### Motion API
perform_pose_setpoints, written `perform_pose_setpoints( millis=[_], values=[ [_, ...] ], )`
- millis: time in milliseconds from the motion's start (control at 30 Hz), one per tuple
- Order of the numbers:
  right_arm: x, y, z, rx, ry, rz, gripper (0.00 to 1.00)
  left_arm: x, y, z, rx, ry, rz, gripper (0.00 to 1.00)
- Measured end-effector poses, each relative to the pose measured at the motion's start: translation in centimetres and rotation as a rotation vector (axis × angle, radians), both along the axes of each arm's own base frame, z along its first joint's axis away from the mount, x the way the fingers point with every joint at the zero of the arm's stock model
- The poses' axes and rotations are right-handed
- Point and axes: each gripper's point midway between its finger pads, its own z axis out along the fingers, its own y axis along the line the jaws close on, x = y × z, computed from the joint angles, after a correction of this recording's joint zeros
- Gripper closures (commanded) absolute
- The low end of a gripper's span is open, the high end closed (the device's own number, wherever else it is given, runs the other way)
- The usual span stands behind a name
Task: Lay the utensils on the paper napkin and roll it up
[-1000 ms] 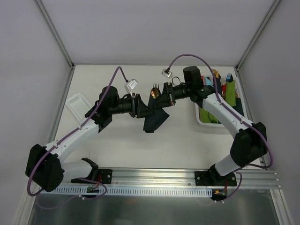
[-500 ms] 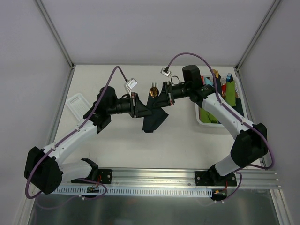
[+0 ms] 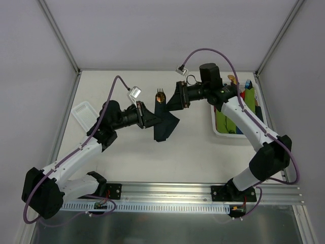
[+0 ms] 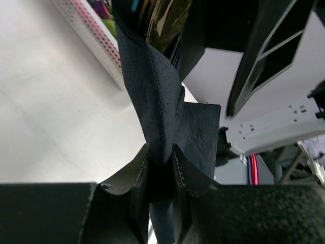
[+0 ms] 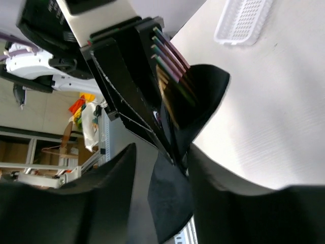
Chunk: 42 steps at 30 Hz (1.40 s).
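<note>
- Pinching the paper napkin (image 4: 152, 86) in my left pincer (image 4: 161, 168), jaws closed on its fold, over the worktop (image 3: 203, 152).
- Utensils (image 3: 160, 95) poke from its top.
- My right pincer (image 5: 161, 150) stands parted nearby.

Both arms reach inward, wrists facing; left tool (image 3: 149, 118) clamped, right tool (image 3: 171, 97) jaws apart.

Paper napkin (image 3: 165, 126): dark navy, matte, dotted emboss. Not flat, it's folded and twisted into a loose wrap at centre of top view, long axis approx vertical, wider flap to the right. Middle pinched in left gripper (image 4: 161, 160). Fork (image 3: 160, 95): tines poke out of napkin's upper end, coppery from above, iridescent in rt wrist view. Gold utensil (image 4: 165, 23) glints inside the fold; spoon or fork, can't tell.
</note>
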Motion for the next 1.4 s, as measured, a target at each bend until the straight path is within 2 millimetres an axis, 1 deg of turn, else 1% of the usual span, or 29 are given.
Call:
perform_pose_setpoints(
  millis=[67,133,200,233,267,333,367,433,500,600,633,667,733,800,933,1000,1033,1200,1233,1400],
  values=[
    [1.2,-0.6,1.0,0.003,-0.036,-0.04,0.46,0.6,0.6,0.0,0.0,-0.003,0.054,1.0],
    [3.0,-1.8,1.7,-0.01,-0.066,-0.115,0.48,1.5,1.5,0.0,0.0,-0.005,0.123,1.0],
    [4.9,-3.3,2.1,-0.035,-0.091,-0.206,0.52,2.4,2.4,0.2,0.002,-0.005,0.192,1.0],
    [5.7,-4.1,2.3,-0.047,-0.103,-0.249,0.56,2.9,2.8,0.3,0.003,-0.006,0.229,1.0],
    [6.5,-4.9,2.6,-0.059,-0.116,-0.289,0.58,3.5,3.3,0.3,0.004,-0.005,0.267,1.0],
    [7.2,-6.0,3.3,-0.073,-0.149,-0.353,0.63,4.2,4.0,0.4,0.005,0.004,0.331,1.0],
    [7.1,-6.3,3.8,-0.076,-0.168,-0.373,0.65,4.4,4.3,0.4,0.004,0.007,0.354,1.0],
    [6.3,-6.5,5.1,-0.069,-0.209,-0.393,0.68,4.9,4.7,0.6,-0.001,0.008,0.397,1.0],
    [4.8,-6.2,6.8,-0.051,-0.262,-0.393,0.69,5.3,5.0,0.6,-0.005,0.014,0.429,1.0],
    [2.9,-5.1,8.8,-0.027,-0.331,-0.373,0.76,5.8,5.4,0.6,-0.011,0.022,0.466,1.0],
    [2.4,-4.6,9.3,-0.022,-0.346,-0.366,0.81,5.9,5.5,0.7,-0.013,0.024,0.475,1.0],
    [1.9,-3.9,9.5,-0.017,-0.358,-0.351,0.83,6.0,5.5,0.7,-0.015,0.026,0.481,1.0],
    [1.4,-2.9,9.2,-0.027,-0.365,-0.339,0.84,6.1,5.6,0.8,-0.024,0.033,0.49,1.0],
    [1.2,-1.7,8.5,-0.045,-0.363,-0.325,0.84,6.2,5.6,1.0,-0.031,0.035,0.499,1.0],
    [1.2,0.3,6.4,-0.094,-0.356,-0.304,0.77,6.2,5.4,1.9,-0.052,0.03,0.5,1.0],
    [1.4,1.1,5.3,-0.119,-0.351,-0.297,0.75,6.1,5.1,2.4,-0.067,0.027,0.494,1.0],
    [1.5,1.3,4.9,-0.127,-0.349,-0.294,0.73,6.0,5.1,2.6,-0.074,0.026,0.492,1.0],
    [2.4,1.9,3.4,-0.16,-0.336,-0.296,0.68,5.9,4.8,3.4,-0.106,0.031,0.486,1.0],
    [2.6,2.0,3.1,-0.166,-0.334,-0.296,0.64,5.8,4.8,3.5,-0.109,0.032,0.484,1.0],
    [2.8,2.2,2.4,-0.176,-0.327,-0.292,0.59,5.5,4.9,4.2,-0.135,0.031,0.484,1.0]
  ],
)
